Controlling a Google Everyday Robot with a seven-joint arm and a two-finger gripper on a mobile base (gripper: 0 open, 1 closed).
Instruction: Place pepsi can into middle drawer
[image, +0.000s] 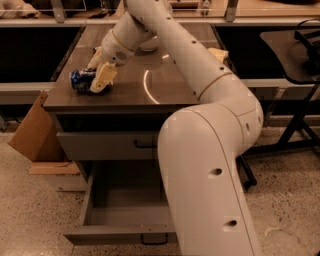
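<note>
The pepsi can (80, 80), blue with white markings, lies on its side on the dark cabinet top near the left front corner. My gripper (94, 78) is at the can's right end. One cream finger (103, 77) is in front of the can and the other is behind it, with a gap between them. The fingers are closing around the can's end. The middle drawer (100, 220) is pulled out low at the cabinet front, and its grey floor is bare. My arm hides its right part.
A shut, shallower drawer front (100, 145) with a black handle sits above the open drawer. A cardboard box (30, 130) leans at the cabinet's left. A black stand (300, 115) is at the right. A yellowish item (218, 53) lies at the top's right edge.
</note>
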